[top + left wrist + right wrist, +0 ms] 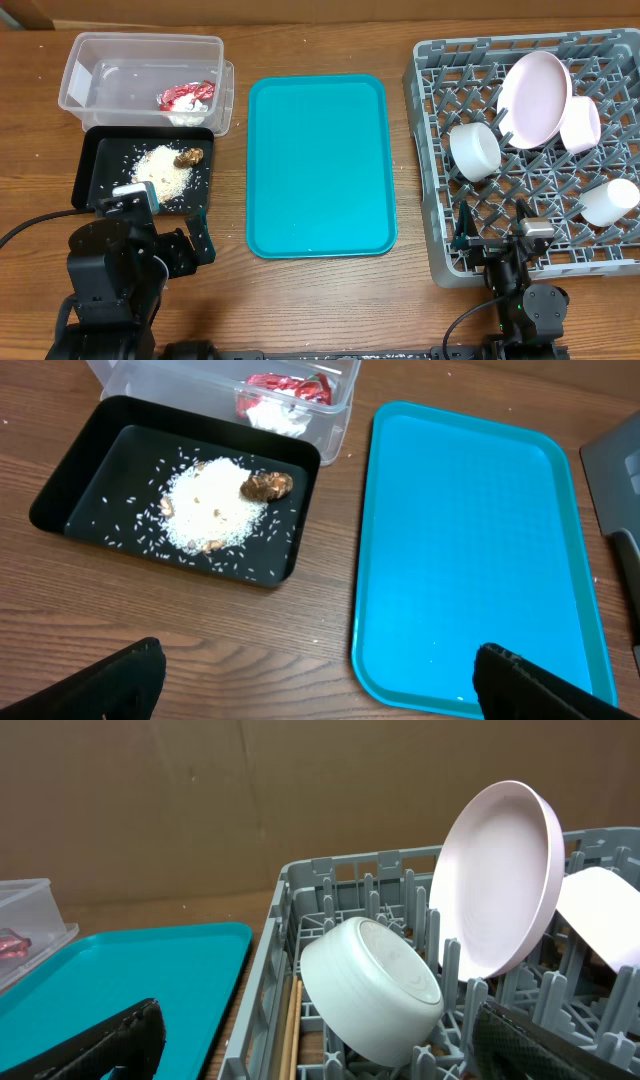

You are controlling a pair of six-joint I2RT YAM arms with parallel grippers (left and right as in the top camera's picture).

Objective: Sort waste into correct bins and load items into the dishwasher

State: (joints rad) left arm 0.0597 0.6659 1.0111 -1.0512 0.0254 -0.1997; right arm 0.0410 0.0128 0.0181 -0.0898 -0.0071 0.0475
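Note:
The grey dish rack (436,160) holds a pale pink plate (534,97) on edge, a bowl (474,150) on its side, a second bowl (583,127) and a small cup (610,201). The plate (500,875), the bowl (372,988) and the chopsticks (291,1030) show in the right wrist view. The clear tub (95,70) holds the red-and-white wrapper (186,95) and the tissue (196,106). The black tray (92,160) holds rice grains (160,170) and the brown lump (189,156). My left gripper (165,235) is open and empty by the black tray's front edge. My right gripper (495,240) is open and empty at the rack's front edge.
A large teal serving tray (318,165) lies between the bins and the rack, bare apart from a few specks. It also shows in the left wrist view (470,550). A brown cardboard wall (200,800) stands behind the table.

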